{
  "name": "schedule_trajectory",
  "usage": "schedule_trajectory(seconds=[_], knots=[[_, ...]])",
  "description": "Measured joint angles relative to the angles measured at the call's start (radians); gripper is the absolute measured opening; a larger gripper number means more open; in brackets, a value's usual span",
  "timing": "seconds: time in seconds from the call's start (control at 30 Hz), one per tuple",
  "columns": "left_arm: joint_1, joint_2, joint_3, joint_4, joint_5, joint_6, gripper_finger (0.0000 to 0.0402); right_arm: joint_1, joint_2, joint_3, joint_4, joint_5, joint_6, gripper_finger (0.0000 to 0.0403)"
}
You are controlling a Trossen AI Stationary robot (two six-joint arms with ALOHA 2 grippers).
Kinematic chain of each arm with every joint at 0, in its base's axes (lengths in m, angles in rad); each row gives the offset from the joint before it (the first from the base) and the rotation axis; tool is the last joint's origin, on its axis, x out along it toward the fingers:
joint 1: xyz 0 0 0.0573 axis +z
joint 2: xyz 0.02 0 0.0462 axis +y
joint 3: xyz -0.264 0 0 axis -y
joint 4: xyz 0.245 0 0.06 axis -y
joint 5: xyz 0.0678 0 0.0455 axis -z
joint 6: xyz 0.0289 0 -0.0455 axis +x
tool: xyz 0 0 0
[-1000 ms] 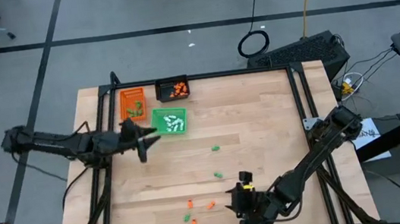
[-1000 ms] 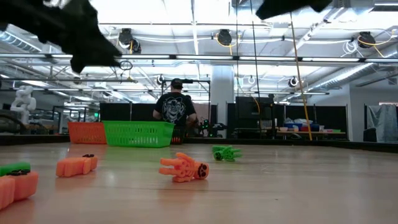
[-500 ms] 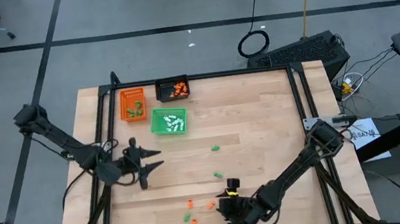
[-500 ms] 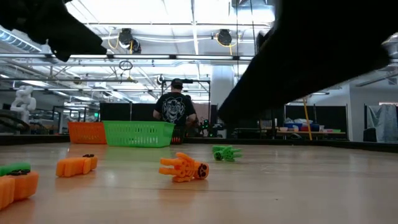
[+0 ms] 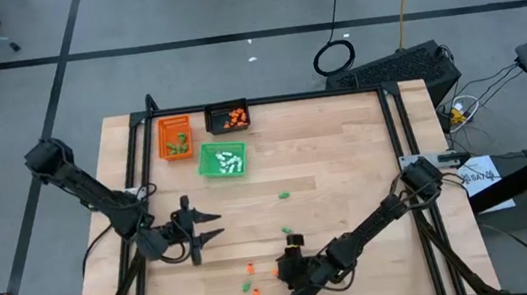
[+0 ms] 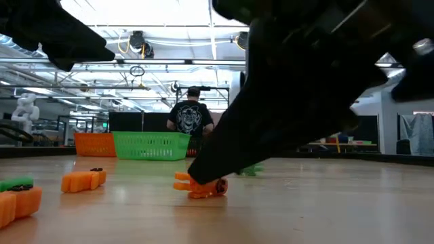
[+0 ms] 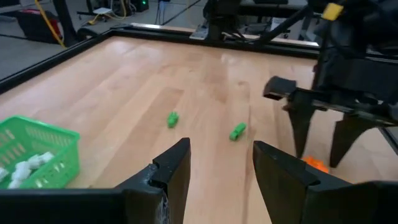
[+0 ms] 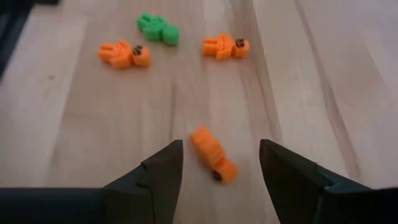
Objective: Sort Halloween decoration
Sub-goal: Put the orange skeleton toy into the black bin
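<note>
Loose Halloween decoration pieces lie on the wooden table: two green ones (image 5: 284, 195) (image 5: 287, 230) mid-table, and orange and green ones (image 5: 250, 268) near the front edge. My right gripper (image 5: 283, 266) is low over that front group and open. One orange piece (image 8: 212, 154) lies flat on the table between its fingers. My left gripper (image 5: 208, 227) hangs open over the left half of the table and points toward the two green pieces (image 7: 172, 119) (image 7: 237, 131). Nothing is between its fingers.
An orange tray (image 5: 175, 136), a black tray (image 5: 228, 118) and a green tray (image 5: 223, 160) holding white pieces stand at the far left. Two more orange pieces (image 8: 124, 54) (image 8: 225, 46) and a green one (image 8: 157, 28) lie beyond my right gripper. A person (image 6: 191, 118) stands behind the table.
My left gripper has swung from beside the green tray toward the table's near edge, sinking a little. My right gripper has come down and toward the table's left, over the orange pieces near the front edge. Both have stayed open.
</note>
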Motion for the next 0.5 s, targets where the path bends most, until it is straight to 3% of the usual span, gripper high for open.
schedule_trajectory(seconds=[0.23,0.5], knots=[[-0.025,0.042,0.000,0.034,-0.003,-0.001,0.0171,-0.024,0.015,0.001,0.011,-0.137,-0.021,0.0169],[-0.033,0.048,0.000,0.043,-0.024,-0.002,0.0171,-0.028,0.025,0.003,0.006,-0.155,-0.031,0.0053]])
